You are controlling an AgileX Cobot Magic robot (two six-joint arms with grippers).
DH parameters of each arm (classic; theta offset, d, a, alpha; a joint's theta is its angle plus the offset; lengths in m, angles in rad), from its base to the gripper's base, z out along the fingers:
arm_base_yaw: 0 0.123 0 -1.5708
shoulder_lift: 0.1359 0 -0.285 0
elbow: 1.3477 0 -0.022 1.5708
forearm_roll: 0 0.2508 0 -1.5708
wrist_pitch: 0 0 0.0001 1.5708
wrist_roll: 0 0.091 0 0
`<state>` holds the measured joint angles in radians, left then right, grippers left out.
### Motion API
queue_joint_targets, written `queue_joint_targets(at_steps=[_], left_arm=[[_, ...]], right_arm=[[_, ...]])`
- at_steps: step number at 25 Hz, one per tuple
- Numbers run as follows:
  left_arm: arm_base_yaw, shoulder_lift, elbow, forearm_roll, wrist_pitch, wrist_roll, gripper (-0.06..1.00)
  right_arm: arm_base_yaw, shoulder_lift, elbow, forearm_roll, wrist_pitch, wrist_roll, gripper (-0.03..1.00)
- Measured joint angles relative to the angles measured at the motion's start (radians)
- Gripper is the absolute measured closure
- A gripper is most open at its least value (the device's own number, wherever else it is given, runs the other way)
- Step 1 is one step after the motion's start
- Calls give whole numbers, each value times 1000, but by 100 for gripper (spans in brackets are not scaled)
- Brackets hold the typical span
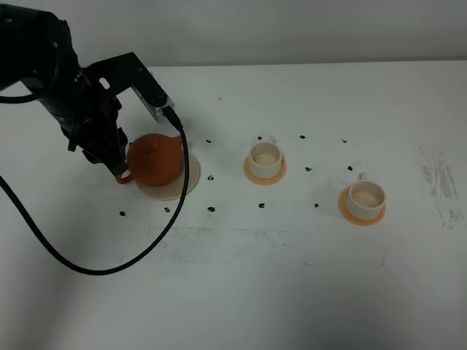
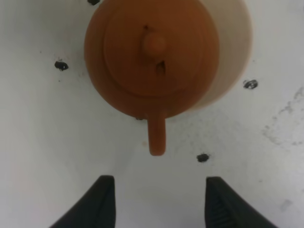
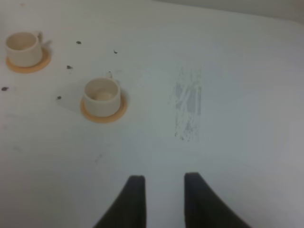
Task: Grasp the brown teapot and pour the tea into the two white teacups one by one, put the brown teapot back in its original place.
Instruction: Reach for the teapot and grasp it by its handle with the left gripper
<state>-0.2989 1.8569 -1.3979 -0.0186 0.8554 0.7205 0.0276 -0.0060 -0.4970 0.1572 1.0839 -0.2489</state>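
Observation:
The brown teapot (image 1: 155, 159) (image 2: 152, 52) sits with its lid on, off-centre on the cream saucer (image 1: 191, 175) (image 2: 233, 47). Its handle (image 2: 156, 137) points at my left gripper (image 1: 120, 172) (image 2: 159, 202). That gripper is open just short of the handle, and only bare table shows between its fingers (image 2: 102, 204). The two white teacups (image 1: 265, 155) (image 1: 365, 195) stand upright on orange coasters to the right, also seen by the right wrist (image 3: 22, 47) (image 3: 100, 95). My right gripper (image 3: 165, 183) hovers over bare table, its jaws a narrow gap apart with nothing between them. No tea shows.
A black cable (image 1: 95, 270) loops from the left arm across the table's front left. Small black marks (image 1: 211, 209) dot the table around the saucer and cups. A scuffed grey patch (image 1: 438, 182) (image 3: 187, 109) lies at the right.

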Motion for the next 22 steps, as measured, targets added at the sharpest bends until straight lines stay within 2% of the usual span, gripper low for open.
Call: queue_joint_targets(at_steps=[6, 12, 22], left_arm=[[-11, 52, 3, 27, -9, -4, 49], [-27, 81, 3, 53, -39, -65, 49], [-27, 128, 5, 80, -84, -105, 49]], right_arm=[[0, 0, 0, 0, 0, 0, 75], [0, 0, 0, 0, 0, 0, 75], [0, 0, 0, 0, 0, 0, 75]])
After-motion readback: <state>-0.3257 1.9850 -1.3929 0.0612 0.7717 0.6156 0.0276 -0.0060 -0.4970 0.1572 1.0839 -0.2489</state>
